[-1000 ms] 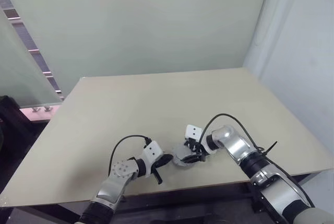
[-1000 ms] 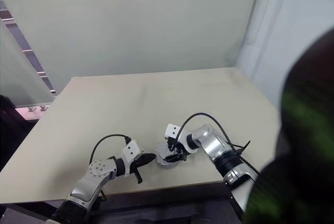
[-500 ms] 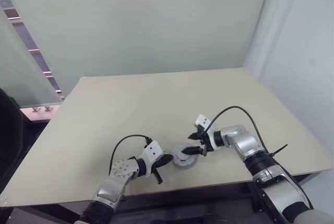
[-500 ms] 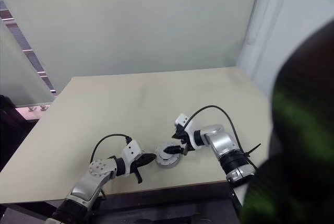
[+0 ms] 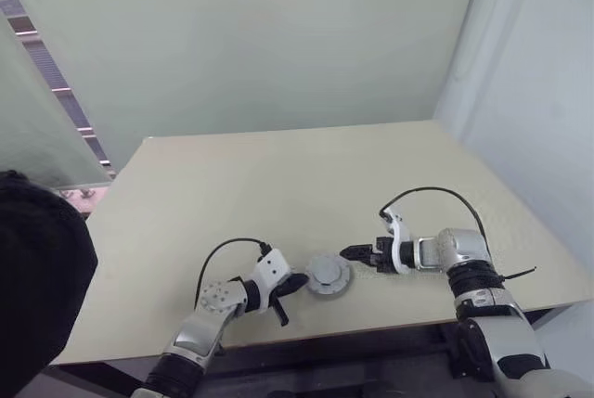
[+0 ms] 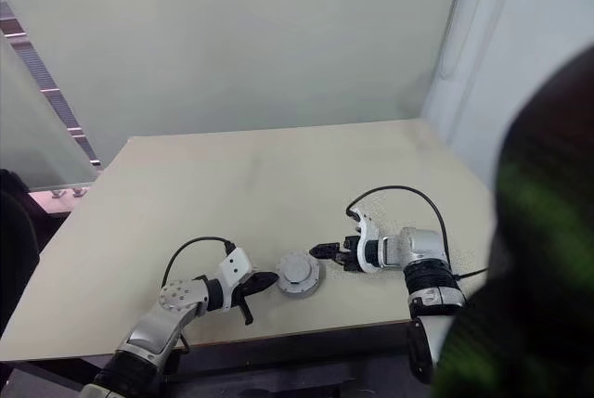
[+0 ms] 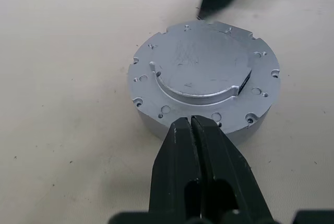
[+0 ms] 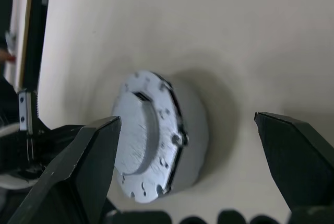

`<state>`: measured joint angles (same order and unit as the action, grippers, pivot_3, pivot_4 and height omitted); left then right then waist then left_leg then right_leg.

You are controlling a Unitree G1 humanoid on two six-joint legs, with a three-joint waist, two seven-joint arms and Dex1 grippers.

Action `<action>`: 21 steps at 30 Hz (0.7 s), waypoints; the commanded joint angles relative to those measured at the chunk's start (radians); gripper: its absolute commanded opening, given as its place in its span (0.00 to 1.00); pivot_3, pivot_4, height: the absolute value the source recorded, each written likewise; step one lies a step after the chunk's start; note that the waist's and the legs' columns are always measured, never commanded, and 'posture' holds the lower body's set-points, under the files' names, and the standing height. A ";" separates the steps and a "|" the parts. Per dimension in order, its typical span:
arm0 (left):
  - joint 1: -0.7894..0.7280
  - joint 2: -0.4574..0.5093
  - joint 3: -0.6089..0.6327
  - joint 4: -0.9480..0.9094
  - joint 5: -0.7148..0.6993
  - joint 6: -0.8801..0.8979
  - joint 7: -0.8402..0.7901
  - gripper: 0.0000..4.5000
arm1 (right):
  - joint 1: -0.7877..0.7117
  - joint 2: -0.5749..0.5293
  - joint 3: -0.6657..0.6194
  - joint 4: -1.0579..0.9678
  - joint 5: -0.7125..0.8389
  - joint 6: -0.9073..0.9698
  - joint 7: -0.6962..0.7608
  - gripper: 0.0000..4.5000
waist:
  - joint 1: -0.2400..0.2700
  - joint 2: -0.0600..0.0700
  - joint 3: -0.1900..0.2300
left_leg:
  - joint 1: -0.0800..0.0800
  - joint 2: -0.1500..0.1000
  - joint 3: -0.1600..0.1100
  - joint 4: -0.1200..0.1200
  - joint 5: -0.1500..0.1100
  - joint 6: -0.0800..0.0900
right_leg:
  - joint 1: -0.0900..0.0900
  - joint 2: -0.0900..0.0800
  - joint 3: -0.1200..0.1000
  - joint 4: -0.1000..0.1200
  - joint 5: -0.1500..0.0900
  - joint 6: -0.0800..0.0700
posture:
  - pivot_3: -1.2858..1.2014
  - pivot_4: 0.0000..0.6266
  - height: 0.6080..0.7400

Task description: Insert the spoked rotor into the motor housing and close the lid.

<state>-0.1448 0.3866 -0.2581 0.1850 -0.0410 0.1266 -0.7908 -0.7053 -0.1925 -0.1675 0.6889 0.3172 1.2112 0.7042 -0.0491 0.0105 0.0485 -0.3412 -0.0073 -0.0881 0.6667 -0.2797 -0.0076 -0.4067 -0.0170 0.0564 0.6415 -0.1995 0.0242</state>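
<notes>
While you look through the left eye view, the lid (image 5: pixel 329 276) sits closed as a grey disc on the table (image 5: pixel 278 185) near its front edge. Your left gripper (image 5: pixel 290 280) lies at its 9 o'clock, just beside it, and your right gripper (image 5: pixel 357 253) sits near its 3 o'clock, apart from it. Turn to the left wrist view: you see the lid's raised curved step and rim holes, with your left fingers (image 7: pixel 180 151) clenched together, tips at the disc's side wall; whether they touch you cannot tell. From the right wrist view, your right fingers (image 8: pixel 88 161) stand spread wide, released, framing the disc without holding it.
</notes>
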 commanded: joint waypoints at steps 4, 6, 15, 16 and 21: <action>-0.018 -0.010 -0.031 0.026 0.028 0.005 -0.005 0.00 | -0.021 0.043 -0.099 0.014 0.077 0.068 -0.088 0.99 | 0.000 0.000 0.000 | 0.000 0.000 0.001 0.000 0.000 0.001 | 0.000 0.000 0.001 0.000 0.000 0.000 | 0.52 0.00 1.00; -0.020 -0.011 -0.029 0.028 0.030 0.004 -0.006 0.00 | -0.012 0.055 -0.106 0.017 0.086 0.071 -0.102 0.99 | 0.000 0.000 0.000 | 0.000 0.000 0.001 0.000 0.000 0.001 | 0.000 0.000 0.002 0.000 0.000 0.000 | 0.52 0.00 1.00; -0.021 -0.011 -0.024 0.033 0.031 0.001 -0.004 0.00 | 0.019 0.110 -0.125 0.010 0.131 0.101 -0.130 0.99 | -0.006 0.000 0.000 | 0.000 0.000 0.002 -0.002 0.000 0.001 | -0.002 0.001 0.003 0.000 0.000 0.001 | 0.52 0.00 1.00; -0.020 -0.011 -0.024 0.033 0.031 0.001 -0.003 0.00 | 0.022 0.114 -0.127 0.009 0.134 0.107 -0.133 0.99 | -0.006 0.000 0.000 | 0.000 0.001 0.001 -0.002 0.000 0.001 | -0.002 0.002 0.003 0.000 0.000 0.001 | 0.52 0.00 1.00; -0.018 -0.012 -0.023 0.032 0.031 0.000 0.000 0.00 | 0.036 0.122 -0.123 -0.004 0.146 0.121 -0.141 0.99 | -0.006 0.000 0.000 | 0.000 0.000 0.002 -0.002 0.000 0.001 | -0.001 0.002 0.004 -0.001 0.000 0.001 | 0.52 0.00 1.00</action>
<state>-0.1662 0.3777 -0.2635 0.2008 -0.0273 0.1165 -0.7961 -0.6699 -0.0846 -0.2948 0.6983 0.4336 1.3020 0.5659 -0.0555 0.0106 0.0481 -0.3411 -0.0069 -0.0861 0.6643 -0.2793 -0.0067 -0.4082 -0.0154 0.0601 0.6409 -0.1997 0.0247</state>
